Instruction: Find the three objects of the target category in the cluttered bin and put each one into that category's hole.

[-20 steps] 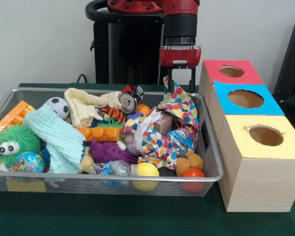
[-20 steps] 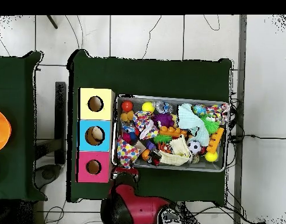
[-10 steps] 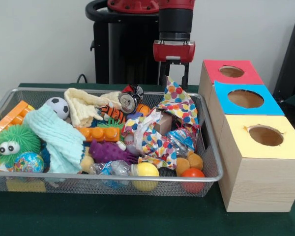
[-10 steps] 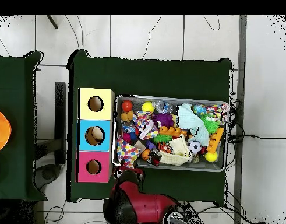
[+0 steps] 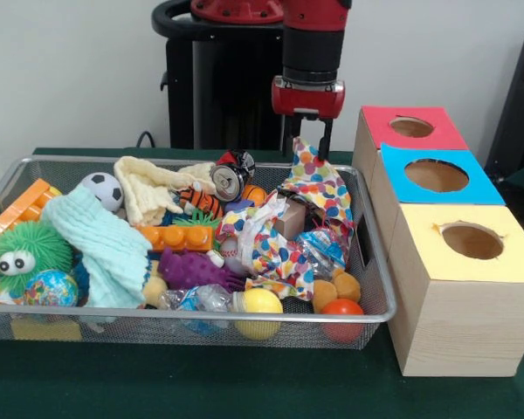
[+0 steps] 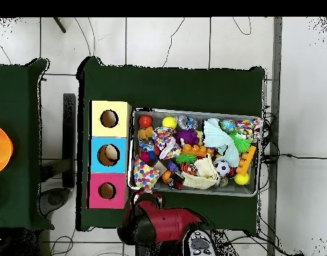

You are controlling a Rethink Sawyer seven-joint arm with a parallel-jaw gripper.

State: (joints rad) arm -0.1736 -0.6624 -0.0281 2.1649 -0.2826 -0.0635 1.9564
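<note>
**Inspector A:** On the green-covered counter (image 5: pixel 201 384), the wire mesh bin (image 5: pixel 201 319) takes up most of the left and centre. Just beside it on the right stand three wooden boxes in a row, each with a round hole on top: yellow box (image 5: pixel 472 262) nearest, blue box (image 5: pixel 432 179) in the middle, red box (image 5: pixel 410 129) farthest.

**Inspector B:** And the arm?

**Inspector A:** The red and black arm (image 5: pixel 313 35) comes down above the bin's far right corner. The gripper (image 5: pixel 307 144) is at the top corner of the polka-dot cloth (image 5: pixel 319 188), its jaws wide open and not gripping it. The cloth rises into a peak there, its lower folds draped over the clutter.

**Inspector B:** Contents of the bin, by size?

**Inspector A:** A pale blue cloth (image 5: pixel 100 244) lies at the left, with a cream cloth (image 5: pixel 153 192) behind it. A green fuzzy ball with eyes (image 5: pixel 26 253) sits at the near left, an orange brick strip (image 5: pixel 17 209) along the left wall, and a purple spiky toy (image 5: pixel 192 271) near the middle. A drinks can (image 5: pixel 231 179) rests by the cream cloth. A small soccer ball (image 5: pixel 102 190), a yellow ball (image 5: pixel 258 305) and a red ball (image 5: pixel 342 312) are the smaller items, the last two against the near wall.

**Inspector B:** Overhead?

**Inspector A:** Something pale shows inside the blue box's hole (image 6: pixel 109 155); I cannot tell what.
</note>
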